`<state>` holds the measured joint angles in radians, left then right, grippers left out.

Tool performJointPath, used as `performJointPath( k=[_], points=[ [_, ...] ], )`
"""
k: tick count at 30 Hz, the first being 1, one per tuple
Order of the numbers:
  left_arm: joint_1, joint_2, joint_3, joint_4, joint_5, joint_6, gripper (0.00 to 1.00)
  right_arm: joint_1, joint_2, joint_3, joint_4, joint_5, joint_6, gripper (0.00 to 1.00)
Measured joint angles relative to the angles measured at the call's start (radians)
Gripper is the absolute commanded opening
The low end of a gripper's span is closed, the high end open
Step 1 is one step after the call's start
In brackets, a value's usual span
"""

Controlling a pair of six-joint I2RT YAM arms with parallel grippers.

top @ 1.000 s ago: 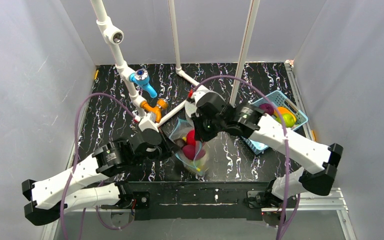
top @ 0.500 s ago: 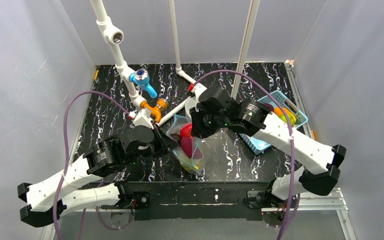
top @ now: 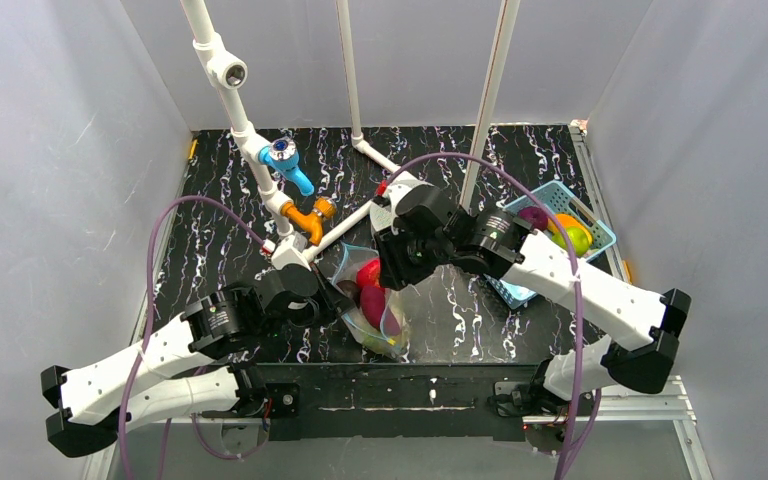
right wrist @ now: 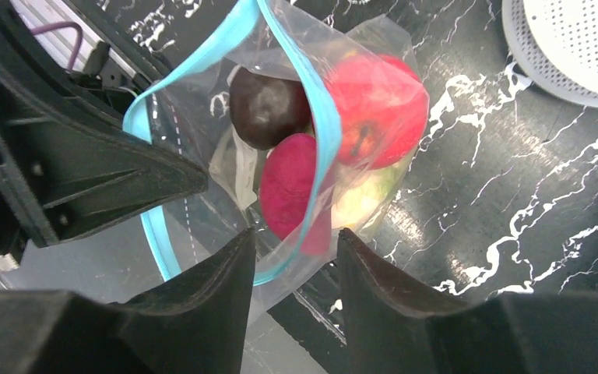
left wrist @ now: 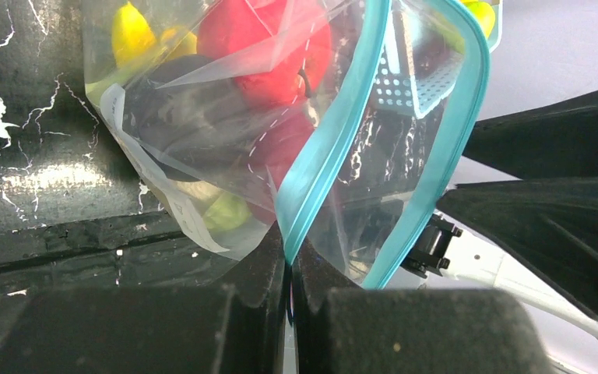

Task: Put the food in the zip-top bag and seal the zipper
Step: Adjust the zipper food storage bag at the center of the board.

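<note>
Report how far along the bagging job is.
Done: a red apple, a dark fruit and other pieces sit inside the zip-top bag. In hand: the left gripper is shut on the zipper, and the right gripper is open around the strip at the mouth. Left: fruits lie in the blue basket, and the zipper gapes unsealed.

Left tool (left wrist: 288, 261) pinched closed, right tool (right wrist: 296, 241) spread apart.
</note>
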<state>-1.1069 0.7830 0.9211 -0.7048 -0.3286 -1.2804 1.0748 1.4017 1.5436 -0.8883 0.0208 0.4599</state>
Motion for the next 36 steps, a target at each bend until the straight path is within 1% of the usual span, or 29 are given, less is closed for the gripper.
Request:
performJointPath(
  k=[5,8,11,14,15,17,19,21,23,25,26,29,31,32,34,36],
  points=[
    [0.000,0.001,0.011,0.000,0.000,0.000,0.00,0.000,-0.046,0.056,0.001,0.032,-0.027,0.60],
    [0.000,0.001,0.011,-0.002,0.000,0.000,0.00,-0.008,-0.135,0.049,0.023,0.097,-0.046,0.66],
    [0.000,0.001,0.011,-0.006,0.000,0.000,0.00,-0.054,-0.260,-0.016,0.080,0.198,-0.046,0.74],
    [0.000,-0.002,0.011,-0.008,0.000,-0.003,0.00,-0.166,-0.389,-0.142,0.146,0.298,-0.026,0.81],
    [0.000,-0.003,0.011,-0.007,0.000,-0.003,0.00,-0.222,-0.434,-0.206,0.183,0.323,-0.014,0.82],
    [0.000,-0.006,0.011,-0.008,0.000,-0.003,0.00,-0.335,-0.510,-0.346,0.230,0.360,0.014,0.82],
    [0.000,-0.008,0.011,-0.008,0.000,-0.003,0.00,-0.444,-0.552,-0.472,0.252,0.373,0.042,0.82],
    [0.000,-0.007,0.011,-0.009,0.000,-0.003,0.00,-0.522,-0.552,-0.547,0.256,0.357,0.063,0.81],
    [0.001,-0.006,0.011,-0.010,0.000,-0.003,0.00,-0.584,-0.518,-0.592,0.252,0.320,0.081,0.82],
    [0.002,-0.006,0.011,-0.009,0.000,-0.003,0.00,-0.611,-0.487,-0.601,0.244,0.263,0.085,0.86],
    [0.002,-0.005,0.011,-0.008,0.001,-0.003,0.00,-0.618,-0.476,-0.602,0.247,0.208,0.078,0.87],
    [0.002,0.001,0.014,-0.007,0.002,-0.003,0.00,-0.618,-0.458,-0.600,0.273,-0.023,0.028,0.92],
    [0.002,0.010,0.024,-0.007,0.004,-0.002,0.00,-0.578,-0.436,-0.591,0.290,-0.179,-0.009,0.95],
    [0.002,0.015,0.029,-0.006,0.004,-0.002,0.00,-0.531,-0.426,-0.583,0.295,-0.232,-0.026,0.96],
    [0.002,0.025,0.041,-0.006,0.004,-0.001,0.00,-0.399,-0.412,-0.562,0.299,-0.285,-0.064,0.97],
    [0.002,0.030,0.045,-0.002,0.003,0.001,0.00,-0.207,-0.404,-0.523,0.298,-0.279,-0.100,0.97]
  ],
)
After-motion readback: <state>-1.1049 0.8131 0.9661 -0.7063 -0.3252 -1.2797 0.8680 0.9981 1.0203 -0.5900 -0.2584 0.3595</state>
